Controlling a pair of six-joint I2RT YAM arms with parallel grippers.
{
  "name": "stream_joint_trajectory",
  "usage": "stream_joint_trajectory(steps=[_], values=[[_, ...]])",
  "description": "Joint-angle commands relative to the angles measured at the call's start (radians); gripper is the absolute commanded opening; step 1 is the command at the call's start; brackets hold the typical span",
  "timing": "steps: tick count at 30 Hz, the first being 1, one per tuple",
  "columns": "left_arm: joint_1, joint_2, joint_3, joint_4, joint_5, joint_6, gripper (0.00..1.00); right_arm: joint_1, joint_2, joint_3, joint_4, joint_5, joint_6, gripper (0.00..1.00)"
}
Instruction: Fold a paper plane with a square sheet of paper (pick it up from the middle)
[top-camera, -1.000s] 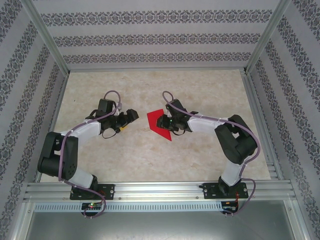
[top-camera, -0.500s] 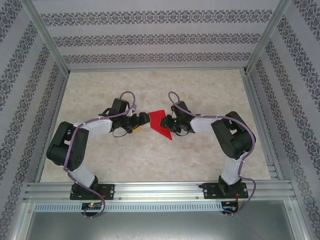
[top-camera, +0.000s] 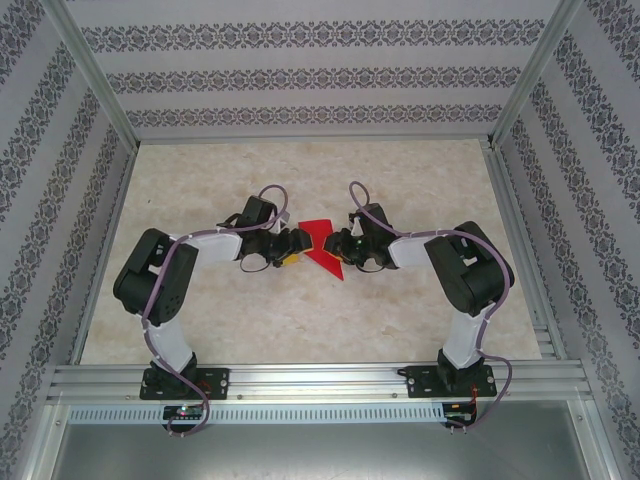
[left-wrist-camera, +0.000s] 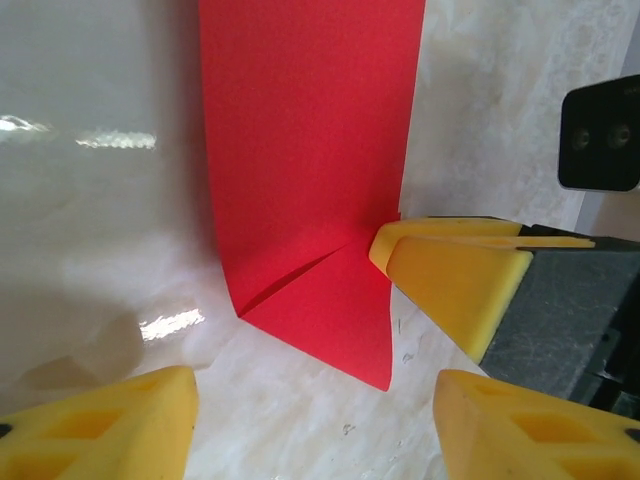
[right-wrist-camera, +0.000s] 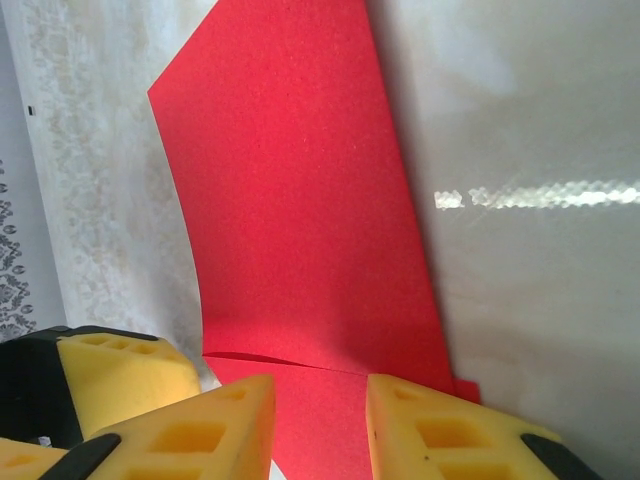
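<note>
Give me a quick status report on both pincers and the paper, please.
Right pincer part open at the red paper, paper partly folded. Left pincer open, at the paper's left edge. Nothing in the way on the table.

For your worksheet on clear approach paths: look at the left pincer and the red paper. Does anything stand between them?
Nothing visible does. In the left wrist view the left pincer faces the red paper across bare table. The right pincer's fingertip touches the paper's right edge, beside that path rather than across it.

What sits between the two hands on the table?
The folded red paper lies between the left hand and right hand, seen in the top view.
</note>
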Motion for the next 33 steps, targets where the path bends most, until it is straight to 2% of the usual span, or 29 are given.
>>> stream_joint_trajectory(steps=[1, 20, 27, 30, 33], values=[[-0.011, 0.017, 0.041, 0.022, -0.001, -0.023, 0.62, -0.014, 0.041, -0.037, -0.024, 0.022, -0.004, 0.31], [-0.026, 0.089, 0.086, 0.043, 0.007, -0.041, 0.46, -0.026, 0.039, -0.048, 0.007, -0.001, -0.032, 0.32], [-0.026, 0.098, 0.087, 0.06, 0.008, -0.049, 0.44, -0.028, 0.034, -0.047, 0.007, 0.001, -0.059, 0.32], [-0.026, 0.102, 0.087, 0.068, 0.003, -0.056, 0.38, -0.026, 0.025, -0.057, 0.04, -0.014, -0.086, 0.33], [-0.026, 0.1, 0.086, 0.05, -0.021, -0.059, 0.29, -0.019, 0.009, -0.051, 0.03, 0.022, -0.152, 0.34]])
